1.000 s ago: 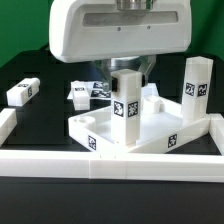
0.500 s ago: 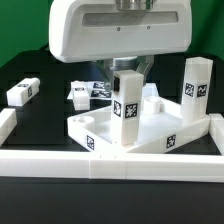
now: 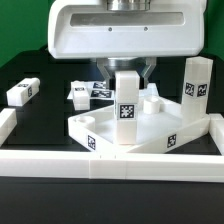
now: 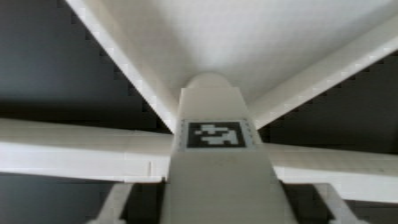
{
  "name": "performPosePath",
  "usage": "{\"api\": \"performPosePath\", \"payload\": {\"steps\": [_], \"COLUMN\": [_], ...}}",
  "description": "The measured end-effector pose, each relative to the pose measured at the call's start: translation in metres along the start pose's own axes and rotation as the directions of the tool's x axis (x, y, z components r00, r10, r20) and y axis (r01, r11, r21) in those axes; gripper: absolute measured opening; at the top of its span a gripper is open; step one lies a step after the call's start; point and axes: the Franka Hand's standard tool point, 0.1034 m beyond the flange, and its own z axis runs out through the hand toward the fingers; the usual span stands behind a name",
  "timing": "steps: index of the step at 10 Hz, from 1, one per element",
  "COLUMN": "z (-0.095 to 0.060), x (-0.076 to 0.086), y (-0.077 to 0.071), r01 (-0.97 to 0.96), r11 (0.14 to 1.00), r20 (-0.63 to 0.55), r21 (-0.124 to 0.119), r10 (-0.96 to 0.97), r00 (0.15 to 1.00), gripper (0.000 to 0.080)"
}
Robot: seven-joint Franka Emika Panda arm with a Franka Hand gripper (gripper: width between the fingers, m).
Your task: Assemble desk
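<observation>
The gripper [image 3: 126,72] is clamping the top end of the upright leg [image 3: 127,115]. In the exterior view its two dark fingers are pressing on the leg's two sides, with no gap that I can see. In the wrist view the leg [image 4: 217,135] is running straight away from the camera, with its tag facing up.

The leg is standing at the near corner of the tabletop [image 3: 150,143]. I cannot tell if its foot is already sitting in the corner socket.

I am judging this leg to be light, stiff and hard, so it is not going to bend or crush under the fingers. Its plastic is looking smooth, so it may be slipping or turning if you are holding it only by the tip. You are better taking it on the two flat sides, a little below the top, and keeping it vertical.

The arm is hanging straight down over the tabletop, and its wide white hand housing [image 3: 120,30] is filling the upper part of the exterior view.

Further out, a second leg [image 3: 196,85] is standing at the tabletop's corner on the exterior view's right. A third leg [image 3: 22,92] is lying on the dark table on the exterior view's left. The long border rail [image 3: 110,165] is running along the front.
</observation>
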Motion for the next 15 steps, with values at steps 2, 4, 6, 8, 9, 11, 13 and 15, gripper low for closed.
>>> {"api": "performPosePath", "payload": {"steps": [2,4,6,8,9,11,13,15], "z": [0.0,0.001,0.001,0.002,0.002,0.002,0.003,0.004], "x": [0.001,0.001,0.002,0.002,0.002,0.002,0.002,0.002], "y": [-0.002,-0.006,-0.008,-0.011,-0.011,-0.01,-0.009,-0.01], "r01": [-0.184,-0.375,-0.549,-0.677,-0.688,-0.619,-0.554,-0.368], "r11": [0.983,0.927,0.836,0.736,0.725,0.785,0.833,0.93], "r20": [-0.007,-0.006,0.002,0.007,0.009,0.007,0.005,0.002], "r21": [0.003,0.006,0.01,0.017,0.019,0.019,0.019,0.018], "r10": [0.184,0.375,0.549,0.677,0.688,0.619,0.554,0.368], "r00": [0.983,0.927,0.836,0.736,0.725,0.785,0.833,0.93], "gripper": [0.029,0.029,0.029,0.029,0.0291,0.0456,0.0636,0.0647]}}
